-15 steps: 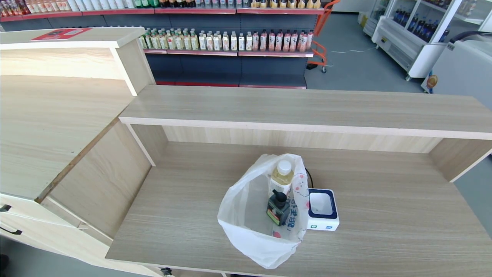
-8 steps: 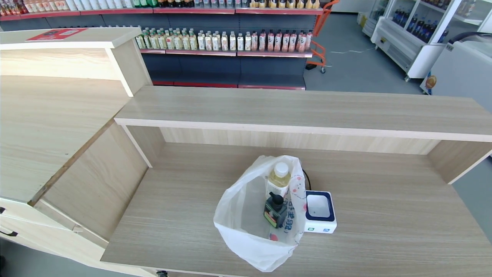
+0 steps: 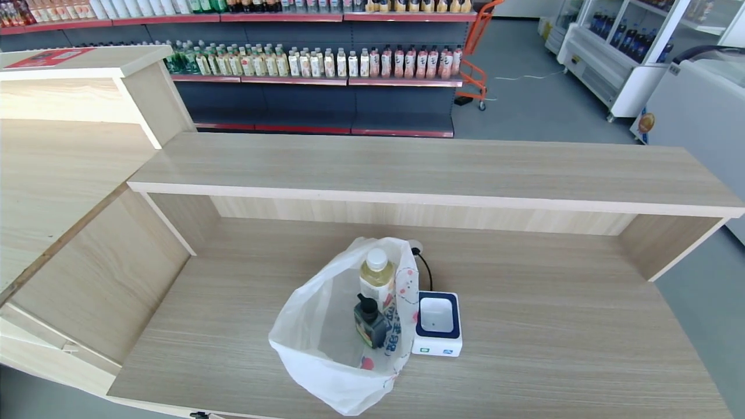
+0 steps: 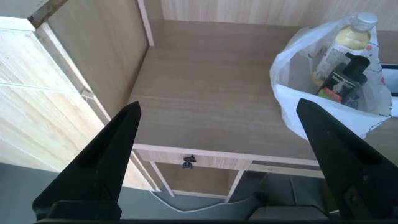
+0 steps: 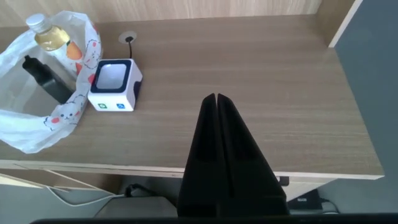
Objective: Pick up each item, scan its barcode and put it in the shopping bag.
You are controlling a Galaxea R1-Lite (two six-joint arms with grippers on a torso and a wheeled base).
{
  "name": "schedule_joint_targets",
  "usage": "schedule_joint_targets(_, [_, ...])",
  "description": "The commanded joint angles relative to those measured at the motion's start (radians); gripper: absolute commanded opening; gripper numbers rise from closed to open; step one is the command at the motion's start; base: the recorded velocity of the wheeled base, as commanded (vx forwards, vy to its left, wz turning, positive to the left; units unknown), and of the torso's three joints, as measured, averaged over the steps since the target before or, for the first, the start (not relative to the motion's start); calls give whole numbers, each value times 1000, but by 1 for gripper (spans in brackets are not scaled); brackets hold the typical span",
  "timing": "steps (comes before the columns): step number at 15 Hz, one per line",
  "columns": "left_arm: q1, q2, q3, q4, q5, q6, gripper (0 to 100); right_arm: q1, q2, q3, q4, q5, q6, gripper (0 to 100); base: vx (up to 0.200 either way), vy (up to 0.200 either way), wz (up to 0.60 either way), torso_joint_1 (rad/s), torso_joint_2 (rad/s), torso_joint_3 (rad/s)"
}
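A white plastic shopping bag [image 3: 337, 331] stands open on the wooden counter [image 3: 553, 326]. Inside it stand a bottle of yellow drink with a white cap [image 3: 376, 274] and a dark pump bottle [image 3: 369, 320]. Right beside the bag sits the white and blue barcode scanner [image 3: 437, 324]. In the left wrist view my left gripper [image 4: 217, 155] is open, held back from the counter's front edge, with the bag [image 4: 323, 87] off to one side. In the right wrist view my right gripper [image 5: 216, 106] is shut on nothing, over the counter's front part, apart from the scanner [image 5: 114, 84] and bag [image 5: 43, 106].
A raised shelf [image 3: 407, 169] runs along the counter's back. A higher side counter [image 3: 52, 174] stands on the left. A black cable [image 3: 425, 267] leads from the scanner to a hole in the counter. Store shelves with bottles [image 3: 326, 61] and coolers [image 3: 617, 52] stand beyond.
The head camera has moved to the right with my body, so the whole picture has slid to the left. The bag, bottles and scanner keep their places relative to each other.
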Motion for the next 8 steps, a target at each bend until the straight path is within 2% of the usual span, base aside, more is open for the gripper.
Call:
schedule_joint_targets(1, [-1, 0, 0, 0, 1, 2, 100, 0, 5, 0, 0, 1, 0, 0, 0, 0, 0, 0, 0, 0])
schedule_joint_targets(3, [-1, 0, 0, 0, 1, 1, 100, 0, 5, 0, 0, 1, 0, 0, 200, 0, 0, 2, 2, 5])
schedule_joint_targets(8, [-1, 0, 0, 0, 1, -1, 100, 0, 5, 0, 0, 1, 0, 0, 0, 0, 0, 0, 0, 0])
